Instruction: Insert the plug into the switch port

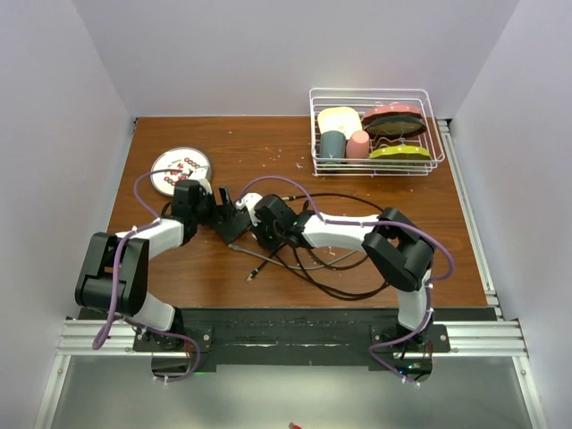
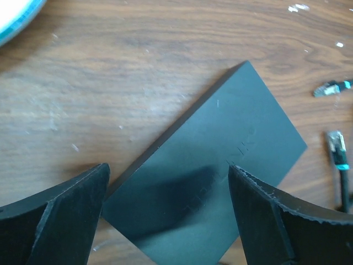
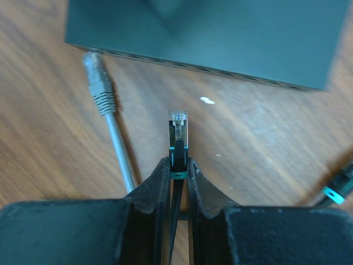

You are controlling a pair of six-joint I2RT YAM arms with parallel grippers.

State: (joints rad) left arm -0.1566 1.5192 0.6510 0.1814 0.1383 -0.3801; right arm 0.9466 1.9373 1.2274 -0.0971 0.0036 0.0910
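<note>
The switch (image 2: pixel 220 160) is a flat matte-black box lying at an angle on the wooden table. My left gripper (image 2: pixel 168 179) is open just above it, one finger at its left edge and the other over its top. My right gripper (image 3: pixel 177 164) is shut on a black plug (image 3: pixel 177 132) with a teal band and a clear tip. The plug points at the switch's port edge (image 3: pixel 204 69), a short gap away. In the top view both grippers, left (image 1: pixel 222 207) and right (image 1: pixel 256 223), meet around the switch (image 1: pixel 234 223), which is mostly hidden.
A grey plug (image 3: pixel 96 77) on a grey cable lies left of the held plug. Two loose black plugs, one (image 2: pixel 331 88) and another (image 2: pixel 336 152), lie right of the switch. Black cables (image 1: pixel 331 264) loop mid-table. A round white plate (image 1: pixel 181 170) is back left, a wire dish rack (image 1: pixel 375 134) back right.
</note>
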